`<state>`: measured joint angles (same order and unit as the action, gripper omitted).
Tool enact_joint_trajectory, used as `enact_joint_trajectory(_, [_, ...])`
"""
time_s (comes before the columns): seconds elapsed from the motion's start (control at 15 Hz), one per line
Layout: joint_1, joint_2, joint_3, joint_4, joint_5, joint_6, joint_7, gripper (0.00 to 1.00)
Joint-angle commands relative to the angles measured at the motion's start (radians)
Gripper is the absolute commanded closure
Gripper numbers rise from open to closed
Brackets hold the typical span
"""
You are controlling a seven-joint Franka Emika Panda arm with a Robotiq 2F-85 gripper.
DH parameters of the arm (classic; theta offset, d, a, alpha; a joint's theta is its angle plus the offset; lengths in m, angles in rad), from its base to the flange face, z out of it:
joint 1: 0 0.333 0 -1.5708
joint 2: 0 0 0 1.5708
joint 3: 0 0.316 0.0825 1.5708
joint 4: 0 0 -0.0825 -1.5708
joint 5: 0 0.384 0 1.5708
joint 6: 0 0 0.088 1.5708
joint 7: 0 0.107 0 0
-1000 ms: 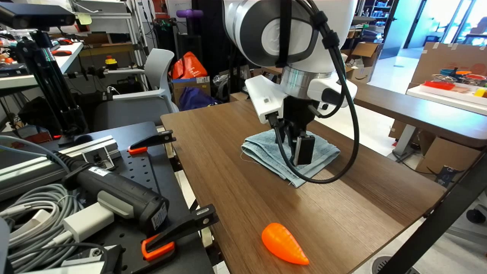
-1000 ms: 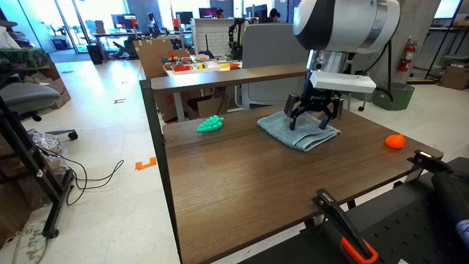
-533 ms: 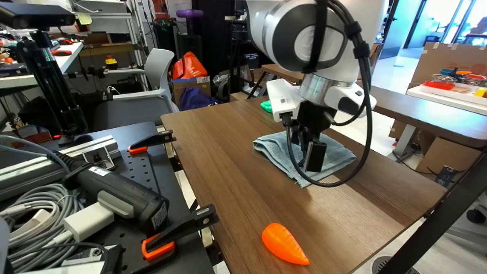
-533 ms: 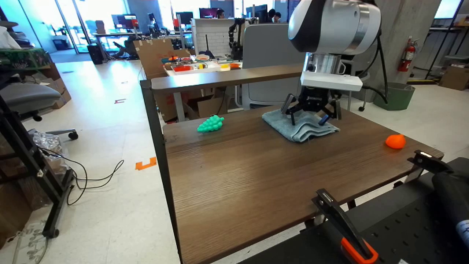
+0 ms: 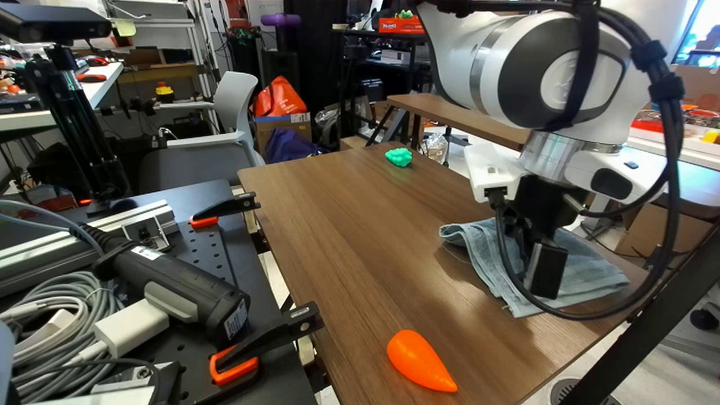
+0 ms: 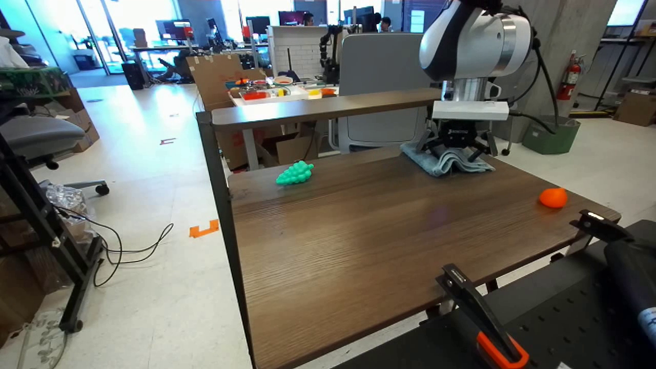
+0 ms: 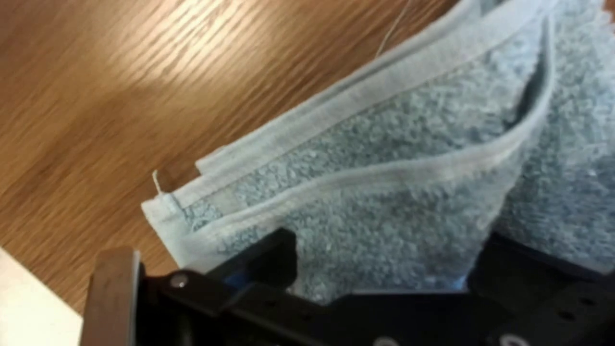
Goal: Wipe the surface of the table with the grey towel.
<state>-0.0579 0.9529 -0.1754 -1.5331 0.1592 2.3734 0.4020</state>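
The dark brown wood-grain table (image 5: pixel 360 242) shows in both exterior views (image 6: pixel 359 246) and fills the upper left of the wrist view (image 7: pixel 96 96). The folded blue-grey towel (image 5: pixel 588 270) lies near the table's long edge, at the back in an exterior view (image 6: pixel 433 165). My gripper (image 6: pixel 452 150) points down onto it. In the wrist view the fingers (image 7: pixel 384 262) stand wide apart, with the towel (image 7: pixel 360 211) humped up between them. The fingertips press against the cloth and are partly hidden by its folds. The towel is rumpled under the gripper.
An orange carrot-like object (image 5: pixel 419 360) lies near one end of the table, also in an exterior view (image 6: pixel 553 198). A green grape-like toy (image 6: pixel 294 173) lies near the opposite end. Black clamps (image 5: pixel 270 337) and a dark perforated cart border one long side. A dark post (image 6: pixel 220 220) stands close.
The gripper and towel have slid together toward the table's long edge away from the dark cart. The towel has bunched higher between the fingers. The green toy has come into view beyond the arm.
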Motion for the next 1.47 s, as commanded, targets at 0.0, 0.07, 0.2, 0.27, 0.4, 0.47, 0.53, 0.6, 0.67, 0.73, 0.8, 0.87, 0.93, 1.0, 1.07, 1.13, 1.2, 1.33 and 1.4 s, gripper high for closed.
enact_joint_trajectory(0.0, [0.015, 0.101, -0.072, 0.061, -0.075, 0.003, 0.051, 0.00])
enact_joint_trajectory(0.07, [0.019, 0.082, -0.079, 0.032, -0.093, -0.007, 0.042, 0.00])
enact_joint_trajectory(0.2, [0.022, 0.030, -0.070, -0.050, -0.137, -0.029, -0.019, 0.00])
enact_joint_trajectory(0.27, [0.024, 0.003, -0.062, -0.104, -0.156, -0.008, -0.045, 0.00])
enact_joint_trajectory(0.4, [0.036, -0.055, -0.058, -0.220, -0.198, 0.038, -0.087, 0.00])
enact_joint_trajectory(0.47, [0.044, -0.080, -0.058, -0.263, -0.220, 0.048, -0.106, 0.00])
enact_joint_trajectory(0.53, [0.052, -0.100, -0.058, -0.304, -0.244, 0.058, -0.120, 0.00])
enact_joint_trajectory(0.6, [0.063, -0.117, -0.058, -0.346, -0.269, 0.078, -0.135, 0.00])
enact_joint_trajectory(0.67, [0.073, -0.134, -0.057, -0.386, -0.295, 0.093, -0.146, 0.00])
enact_joint_trajectory(0.73, [0.081, -0.146, -0.051, -0.418, -0.317, 0.102, -0.159, 0.00])
enact_joint_trajectory(0.8, [0.094, -0.154, -0.050, -0.446, -0.342, 0.111, -0.164, 0.00])
enact_joint_trajectory(0.87, [0.105, -0.158, -0.047, -0.469, -0.366, 0.123, -0.170, 0.00])
enact_joint_trajectory(0.93, [0.116, -0.164, -0.041, -0.497, -0.394, 0.166, -0.181, 0.00])
enact_joint_trajectory(1.0, [0.125, -0.172, -0.035, -0.506, -0.405, 0.200, -0.175, 0.00])
enact_joint_trajectory(1.07, [0.125, -0.174, -0.022, -0.508, -0.403, 0.229, -0.176, 0.00])
enact_joint_trajectory(1.13, [0.122, -0.185, -0.003, -0.507, -0.381, 0.265, -0.170, 0.00])
enact_joint_trajectory(1.2, [0.128, -0.191, 0.004, -0.502, -0.369, 0.271, -0.163, 0.00])
enact_joint_trajectory(1.33, [0.098, -0.212, 0.060, -0.471, -0.302, 0.234, -0.189, 0.00])
enact_joint_trajectory(1.4, [0.081, -0.220, 0.095, -0.454, -0.257, 0.199, -0.204, 0.00])
